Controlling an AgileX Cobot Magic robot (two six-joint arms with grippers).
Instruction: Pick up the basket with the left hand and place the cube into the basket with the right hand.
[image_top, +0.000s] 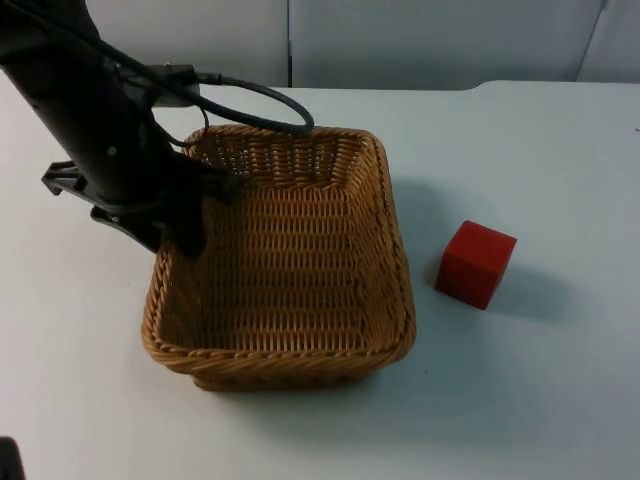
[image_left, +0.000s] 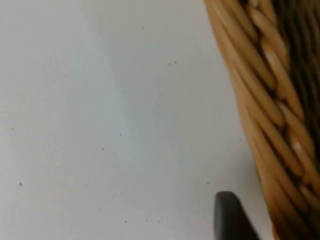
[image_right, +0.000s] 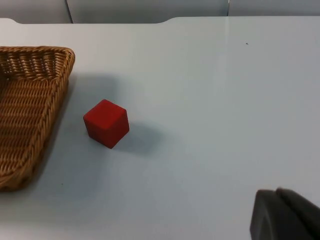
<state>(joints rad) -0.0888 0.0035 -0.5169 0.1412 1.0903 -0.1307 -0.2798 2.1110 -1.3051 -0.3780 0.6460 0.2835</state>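
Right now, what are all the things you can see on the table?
basket: one, tan wicker, middle of the table, nothing inside it
cube: one, red, on the table beside the basket, apart from it, on the right arm's side
table: one, white, under everything
partition wall: one, grey, behind the table
left gripper: one, black, at the basket's rim on the left arm's side
right gripper: one, black, waiting above bare table, away from the cube

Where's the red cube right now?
In the top view the red cube sits on the white table, to the right of the wicker basket and apart from it, not yet inside.
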